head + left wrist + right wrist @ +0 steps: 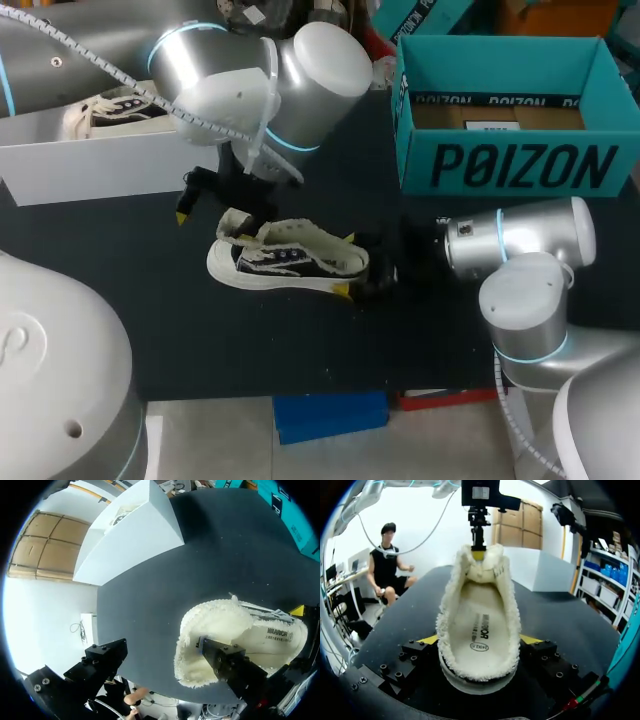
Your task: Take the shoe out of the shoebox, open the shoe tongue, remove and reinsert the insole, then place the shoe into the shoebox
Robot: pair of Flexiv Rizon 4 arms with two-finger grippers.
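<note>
A white low shoe [290, 262] with dark side panels and a fleecy lining lies on the black table [150, 320], sole down. Its white printed insole [476, 615] rests inside. My right gripper [347, 265] is shut on the shoe's heel end, with one yellow tip against each side [427, 639]. My left gripper [213, 222] hangs over the tongue and stands wide open. One of its fingers [227, 662] is at the front of the shoe's opening. The other [102, 662] is outside, above bare table.
A white shoebox [95, 160] holding another shoe stands at the back left. A teal shoebox [510, 165], open at the top, stands at the back right. The table in front of the shoe is bare.
</note>
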